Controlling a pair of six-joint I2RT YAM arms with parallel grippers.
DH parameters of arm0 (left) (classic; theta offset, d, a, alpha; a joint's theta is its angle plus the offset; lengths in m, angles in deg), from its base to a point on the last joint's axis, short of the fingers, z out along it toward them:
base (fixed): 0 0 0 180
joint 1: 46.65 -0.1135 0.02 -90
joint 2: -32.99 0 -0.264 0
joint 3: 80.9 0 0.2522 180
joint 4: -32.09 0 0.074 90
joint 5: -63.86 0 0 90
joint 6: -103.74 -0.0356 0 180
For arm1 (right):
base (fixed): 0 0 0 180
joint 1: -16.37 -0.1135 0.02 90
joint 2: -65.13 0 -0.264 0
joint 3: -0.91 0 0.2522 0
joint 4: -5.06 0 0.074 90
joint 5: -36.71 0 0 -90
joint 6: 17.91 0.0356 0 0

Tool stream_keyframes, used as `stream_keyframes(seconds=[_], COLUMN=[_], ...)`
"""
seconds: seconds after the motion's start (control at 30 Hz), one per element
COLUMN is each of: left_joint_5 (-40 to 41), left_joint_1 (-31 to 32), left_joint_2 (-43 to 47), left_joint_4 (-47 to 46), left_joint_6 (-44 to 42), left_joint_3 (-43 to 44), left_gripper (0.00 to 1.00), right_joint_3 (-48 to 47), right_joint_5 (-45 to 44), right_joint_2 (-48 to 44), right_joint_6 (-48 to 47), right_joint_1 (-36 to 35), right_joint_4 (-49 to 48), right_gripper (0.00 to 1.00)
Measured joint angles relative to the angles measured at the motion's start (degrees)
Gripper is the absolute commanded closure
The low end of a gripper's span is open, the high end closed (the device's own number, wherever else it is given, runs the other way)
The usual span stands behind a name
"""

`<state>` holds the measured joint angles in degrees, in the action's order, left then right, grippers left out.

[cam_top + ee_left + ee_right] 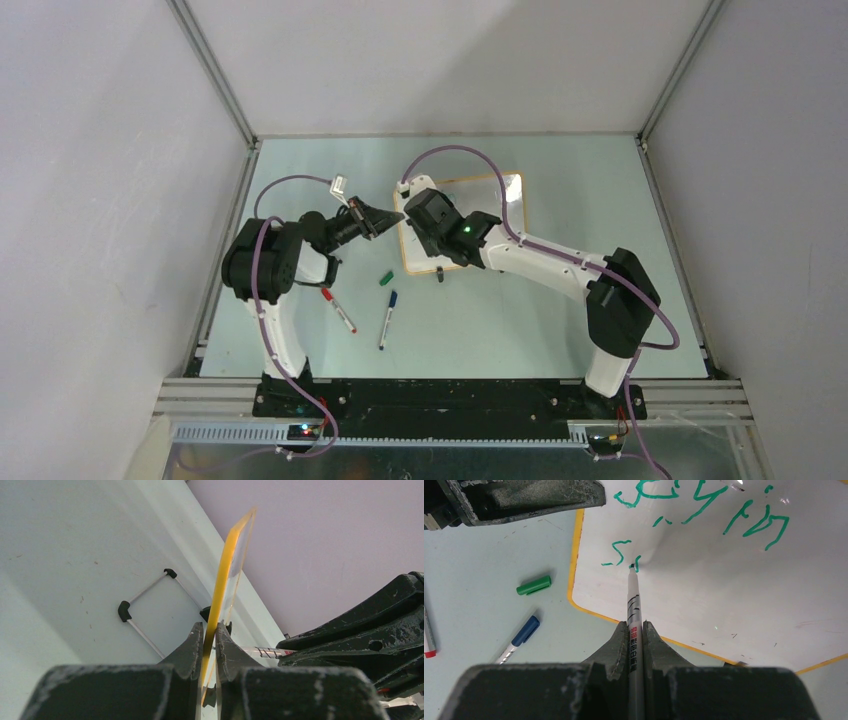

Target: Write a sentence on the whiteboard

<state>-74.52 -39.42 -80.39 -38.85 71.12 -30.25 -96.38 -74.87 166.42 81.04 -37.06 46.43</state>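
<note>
The right gripper point(636, 628), clamped on the marker point(633, 597), aims its barrel straight ahead, tip touching the whiteboard point(724, 595) just below the first line of the sentence point(704, 505), near the left edge that the left gripper point(210, 632) pinches tight, with bare board lying rightward.

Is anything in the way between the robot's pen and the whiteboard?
No, nothing visible. The right gripper holds the marker with its tip touching the whiteboard beside the green writing. The green cap and blue pen lie off to the side.
</note>
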Motion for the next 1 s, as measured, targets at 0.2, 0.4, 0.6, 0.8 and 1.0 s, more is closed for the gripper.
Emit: stream_keyframes(seconds=[0.2,0.4,0.6,0.8,1.0], left_joint_5=[0.0,0.0,0.0,0.2,0.2], left_joint_1=[0.0,0.0,0.0,0.0,0.0], left_joint_2=[0.0,0.0,0.0,0.0,0.0], left_joint_4=[0.0,0.0,0.0,0.0,0.0], left_joint_6=[0.0,0.0,0.0,-0.3,-0.4], left_joint_3=[0.0,0.0,0.0,0.0,0.0], left_gripper=[1.00,1.00,1.00,1.00,1.00], right_joint_3=[-0.3,-0.3,-0.3,-0.3,-0.3], right_joint_5=[0.0,0.0,0.0,0.0,-0.2], right_joint_2=[0.0,0.0,0.0,-0.1,-0.3], right_joint_6=[0.0,0.0,0.0,0.0,0.0], right_joint_1=[0.2,0.3,0.4,0.7,1.0], right_joint_4=[0.0,0.0,0.0,0.0,0.0], right_gripper=[1.00,1.00,1.00,1.00,1.00])
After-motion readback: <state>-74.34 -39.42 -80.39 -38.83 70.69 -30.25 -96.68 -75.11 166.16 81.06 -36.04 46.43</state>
